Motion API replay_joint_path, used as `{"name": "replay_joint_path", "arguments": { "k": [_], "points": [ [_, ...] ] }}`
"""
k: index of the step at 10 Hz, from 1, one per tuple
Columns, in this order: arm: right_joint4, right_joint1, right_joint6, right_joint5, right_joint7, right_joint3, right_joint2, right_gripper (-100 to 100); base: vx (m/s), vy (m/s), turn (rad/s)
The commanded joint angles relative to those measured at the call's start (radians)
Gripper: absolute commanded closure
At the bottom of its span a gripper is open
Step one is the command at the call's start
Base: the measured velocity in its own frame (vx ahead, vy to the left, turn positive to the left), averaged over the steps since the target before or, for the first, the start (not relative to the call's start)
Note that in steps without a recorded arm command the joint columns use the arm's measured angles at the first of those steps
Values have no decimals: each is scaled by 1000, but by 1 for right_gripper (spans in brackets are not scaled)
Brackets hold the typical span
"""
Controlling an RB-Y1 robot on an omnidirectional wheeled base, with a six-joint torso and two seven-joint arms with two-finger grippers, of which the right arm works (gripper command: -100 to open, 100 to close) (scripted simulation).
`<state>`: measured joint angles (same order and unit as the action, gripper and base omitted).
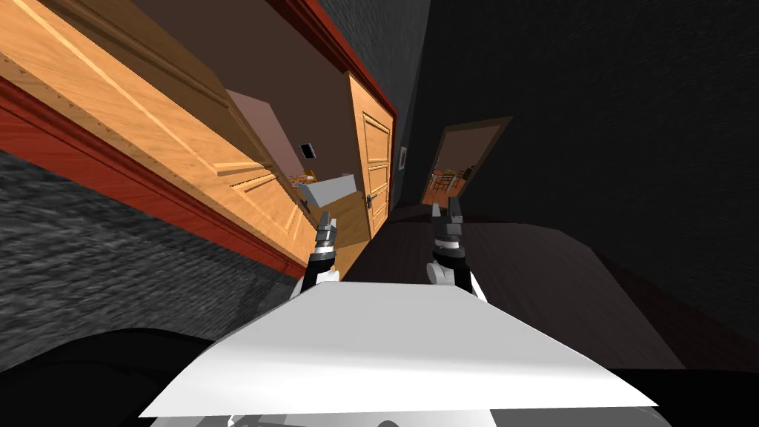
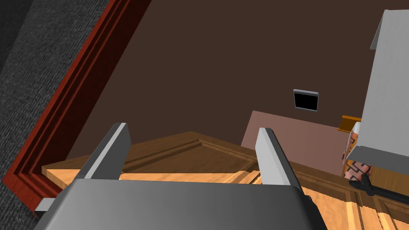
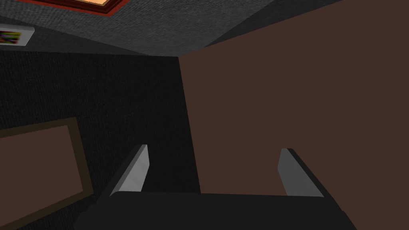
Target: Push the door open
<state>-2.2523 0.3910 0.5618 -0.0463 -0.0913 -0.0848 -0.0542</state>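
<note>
- the left claw (image 2: 193, 128) is holding its two fingers wide apart, about a third of its wrist view, and is gripping nothing.
- the wooden panelled door (image 2: 187, 153) is lying just ahead of the left claw's fingertips. i cannot tell whether the fingers are touching it.
- the door is standing ajar, and its pale edge is showing clear of the red door frame (image 2: 60, 119), which is running past the outer side of one finger.
- a dark lever handle (image 2: 365, 184) is sitting on the door out past the other finger, on the side away from the frame.
- a grey-white box (image 2: 387, 100) is rising just beyond that handle, further from the claw than the door.
- well ahead of the left claw, past the door, a small black screen with a grey rim (image 2: 305, 100) is hanging on a brown wall, and a pinkish-brown panel (image 2: 295, 137) is standing just below it.
- in the head view a second wooden door (image 1: 374, 148) is standing ahead of the left claw, slightly toward the right claw's side.
- the right claw (image 3: 214, 149) is hanging beside the left one, apart from the door, with its fingers spread equally wide and holding nothing.
- well ahead of the right claw a far doorway (image 1: 463, 159) is opening onto a lit room.
</note>
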Motion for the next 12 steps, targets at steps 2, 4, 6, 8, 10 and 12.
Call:
{"name": "replay_joint_path", "arguments": {
  "k": [2, 4, 6, 8, 10, 12],
  "points": [
    [39, -33, -18, 7, 21, -45, -12, -100, 194, -32, -9],
    [75, -58, -24, 12, 33, -79, -18, -100, 152, -19, -7],
    [128, -95, -33, 19, 52, -128, -27, -100, 166, -56, -14],
    [155, -114, -37, 22, 62, -154, -31, -100, 126, -31, -3],
    [199, -145, -44, 28, 77, -195, -37, -100, 142, -30, -14],
    [230, -166, -49, 32, 88, -223, -41, -100, 109, -31, -5]
  ]
}}
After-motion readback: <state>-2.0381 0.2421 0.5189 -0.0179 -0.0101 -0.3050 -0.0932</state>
